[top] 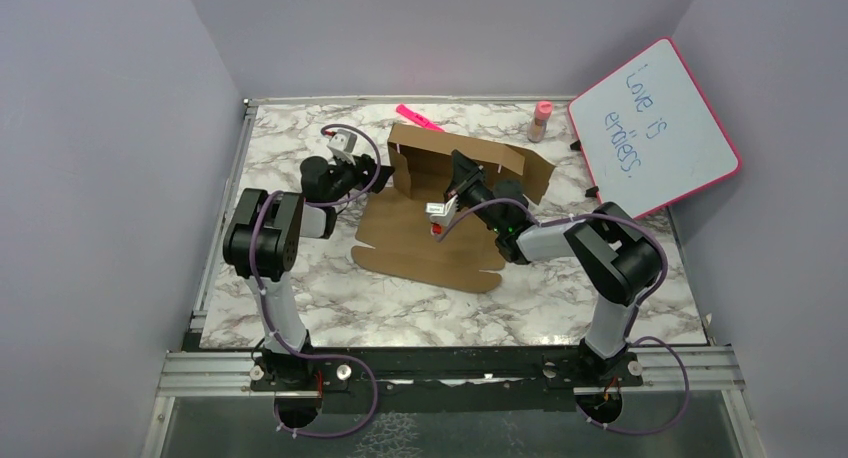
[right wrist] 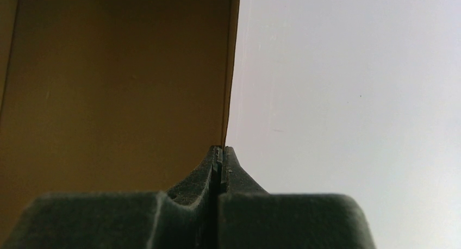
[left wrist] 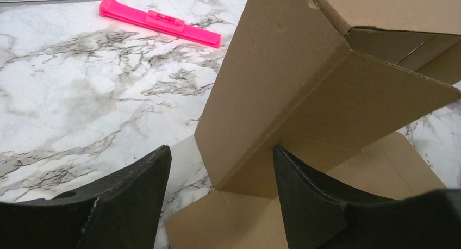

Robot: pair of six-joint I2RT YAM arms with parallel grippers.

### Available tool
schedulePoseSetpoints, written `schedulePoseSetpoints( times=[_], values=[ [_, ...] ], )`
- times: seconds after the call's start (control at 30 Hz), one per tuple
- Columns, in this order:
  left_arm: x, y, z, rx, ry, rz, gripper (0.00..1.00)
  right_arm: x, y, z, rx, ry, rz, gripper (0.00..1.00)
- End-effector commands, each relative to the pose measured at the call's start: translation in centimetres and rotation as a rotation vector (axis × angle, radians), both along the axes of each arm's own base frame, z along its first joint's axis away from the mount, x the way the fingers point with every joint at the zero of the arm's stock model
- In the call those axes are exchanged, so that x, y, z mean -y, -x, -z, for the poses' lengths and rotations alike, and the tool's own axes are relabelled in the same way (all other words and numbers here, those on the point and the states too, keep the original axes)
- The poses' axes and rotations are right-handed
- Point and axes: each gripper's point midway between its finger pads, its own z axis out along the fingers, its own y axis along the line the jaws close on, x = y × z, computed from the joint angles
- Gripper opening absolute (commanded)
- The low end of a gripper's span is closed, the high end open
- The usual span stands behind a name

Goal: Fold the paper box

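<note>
Cardboard paper box (top: 410,240) lies lengthwise left to right, back wall upright; my right pincer (right wrist: 222,149) pinches that wall's edge, my left pincer (left wrist: 222,154) gapes at its corner.

Brown paper box (top: 420,248); grey-veined white marble table (top: 300,288); pink bar (top: 418,116).

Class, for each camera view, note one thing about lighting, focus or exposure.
Top external: even, soft light, the paper box and whiteboard sharp. Left wrist: cardboard crisp, the left hand dark, featureless. Right wrist: box tinted yellow and dim, wall behind washed out, right hand soft.
</note>
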Motion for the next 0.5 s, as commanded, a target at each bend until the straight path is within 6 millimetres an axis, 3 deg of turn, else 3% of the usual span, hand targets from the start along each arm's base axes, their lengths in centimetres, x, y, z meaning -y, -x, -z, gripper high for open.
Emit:
schedulePoseSetpoints(
  times=[0.0,0.47],
  values=[
    [1.1,0.0,-1.2,0.072,0.037,0.022,0.71,-1.2,1.2,1.3,0.049,0.050,-0.025,0.02],
    [0.3,-1.3,-1.7,0.112,0.047,-0.062,0.71,-1.8,1.5,0.4,0.042,0.075,-0.041,0.02]
  ],
)
